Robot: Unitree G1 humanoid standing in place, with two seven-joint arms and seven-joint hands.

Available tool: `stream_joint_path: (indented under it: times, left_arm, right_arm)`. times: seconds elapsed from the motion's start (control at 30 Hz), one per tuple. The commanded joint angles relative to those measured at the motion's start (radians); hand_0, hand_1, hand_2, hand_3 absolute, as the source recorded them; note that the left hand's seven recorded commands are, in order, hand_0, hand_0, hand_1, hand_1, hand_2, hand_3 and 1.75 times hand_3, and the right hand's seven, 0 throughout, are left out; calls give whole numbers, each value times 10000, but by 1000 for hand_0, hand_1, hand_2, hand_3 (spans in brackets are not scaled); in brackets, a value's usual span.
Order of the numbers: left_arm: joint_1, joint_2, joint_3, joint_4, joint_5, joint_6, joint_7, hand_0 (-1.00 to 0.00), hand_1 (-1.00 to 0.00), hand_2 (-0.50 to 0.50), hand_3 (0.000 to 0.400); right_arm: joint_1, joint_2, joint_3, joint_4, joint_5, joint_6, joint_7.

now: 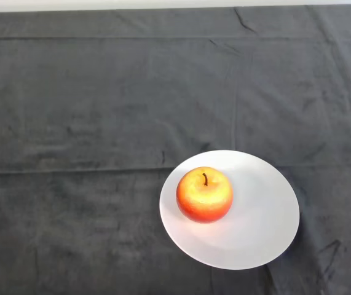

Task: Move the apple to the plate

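Note:
A red and yellow apple [204,194] with a dark stem stands upright on a round white plate [261,215], resting on the plate's left part. The plate lies on the dark cloth at the lower right of the head view.
The dark cloth [101,123] covers the whole table, with creases and folds running across it. The table's far edge [175,6] shows as a pale strip along the top of the view.

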Motion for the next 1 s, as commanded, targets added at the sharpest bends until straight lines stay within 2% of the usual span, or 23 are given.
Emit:
stream_joint_path:
  times: [0.03, 1.0]
  left_arm:
    - [-110, 440, 304, 529, -75, 66, 11, 0, 0, 0, 0]
    - [-322, 387, 772, 813, 462, 65, -208, 0, 0, 0, 0]
  right_arm:
    - [-24, -213, -60, -56, 0, 73, -11]
    - [-24, -212, -59, -49, -1, 91, 3]
